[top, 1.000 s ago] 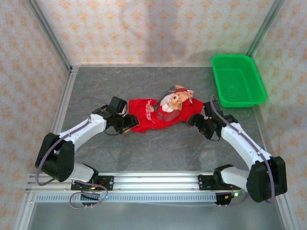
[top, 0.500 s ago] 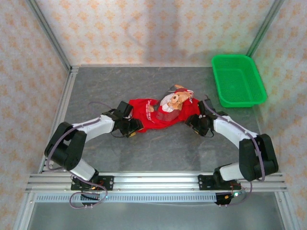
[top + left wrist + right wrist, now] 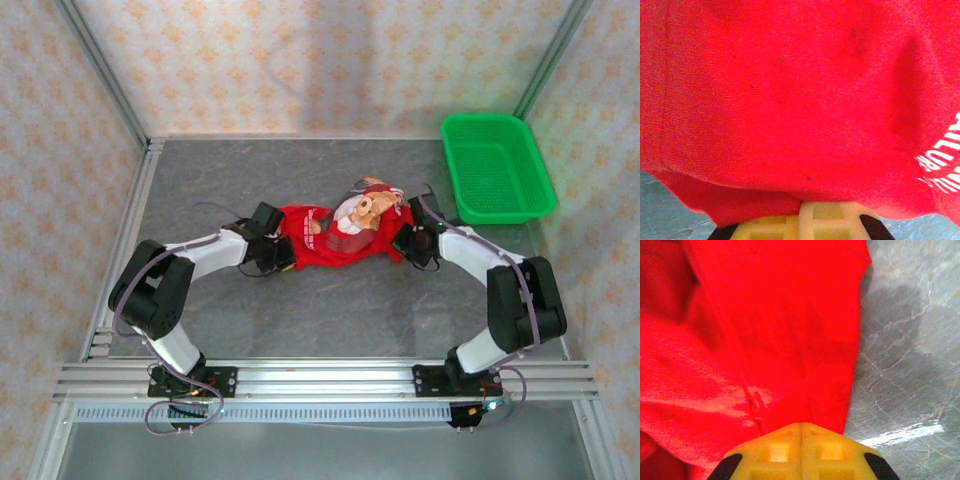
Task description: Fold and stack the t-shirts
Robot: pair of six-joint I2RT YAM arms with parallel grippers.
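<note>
Left gripper [image 3: 283, 253], jaws pressed together, pinches the 9 o'clock edge of the crumpled bright red cloth t-shirt [image 3: 312, 248]; right gripper [image 3: 403, 243] likewise pinches its 3 o'clock edge.

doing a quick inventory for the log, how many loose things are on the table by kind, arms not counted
red t-shirt: 1
green basket: 1
total: 2

The left pincer [image 3: 284, 252] and right pincer [image 3: 404, 243] have closed in (and clamped) on the t-shirt [image 3: 330, 245].
</note>
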